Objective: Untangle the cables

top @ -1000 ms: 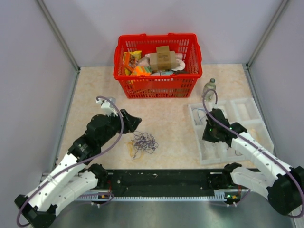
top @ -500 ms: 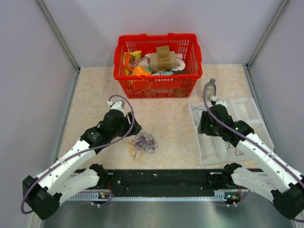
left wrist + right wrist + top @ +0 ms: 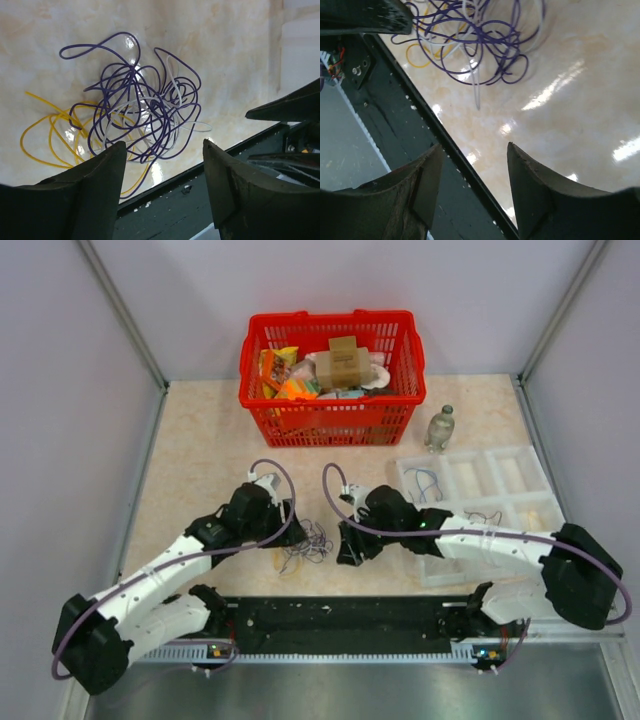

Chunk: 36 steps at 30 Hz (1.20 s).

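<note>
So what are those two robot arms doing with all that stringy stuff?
They are getting ready to pull apart a knot of cables, purple, white and yellow, lying on the table. The left gripper and the right gripper both hang just over the pile, one on each side, with their jaws open. Neither one holds a cable yet, so the knot is all tangled up.

Red basket [image 3: 332,420] (snack-filled), bottle [image 3: 440,428], white tray [image 3: 520,490] on table [image 3: 200,440].
</note>
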Available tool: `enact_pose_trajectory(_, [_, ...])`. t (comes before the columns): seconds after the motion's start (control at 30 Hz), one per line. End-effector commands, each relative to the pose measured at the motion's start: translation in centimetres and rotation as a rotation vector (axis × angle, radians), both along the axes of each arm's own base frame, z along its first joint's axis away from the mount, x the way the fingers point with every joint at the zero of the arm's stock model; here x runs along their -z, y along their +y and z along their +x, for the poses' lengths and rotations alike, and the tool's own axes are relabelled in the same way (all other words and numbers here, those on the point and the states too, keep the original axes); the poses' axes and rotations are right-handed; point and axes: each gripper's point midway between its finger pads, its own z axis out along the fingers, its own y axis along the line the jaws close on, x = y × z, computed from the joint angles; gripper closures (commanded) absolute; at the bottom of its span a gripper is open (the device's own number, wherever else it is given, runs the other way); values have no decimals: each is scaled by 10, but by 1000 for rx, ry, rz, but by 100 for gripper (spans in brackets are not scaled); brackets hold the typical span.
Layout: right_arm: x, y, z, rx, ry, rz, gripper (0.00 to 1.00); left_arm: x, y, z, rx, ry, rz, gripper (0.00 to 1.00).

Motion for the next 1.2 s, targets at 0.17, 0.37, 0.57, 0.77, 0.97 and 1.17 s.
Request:
enact_pose_trajectory(0.17, [-6,55,-7,-204,-46,246,46,18,-20,11,116,35,52,50])
enact_pose_trajectory(0.37, [12,58,7,-164,-60,188,49,18,-22,13,133,18,53,59])
enact_pose_trajectory(0.57, [28,55,18,-129,-87,123,61,21,-23,10,144,23,47,69])
enact_pose_trajectory(0.77, [33,36,36,-59,-162,10,53,10,-23,12,143,-20,28,87])
enact_pose_trajectory(0.97, [36,46,34,-107,-167,40,52,0,-26,12,156,-35,9,100])
enact_pose_trajectory(1.17, [21,74,33,-140,-158,135,69,-5,-22,13,140,-60,10,100])
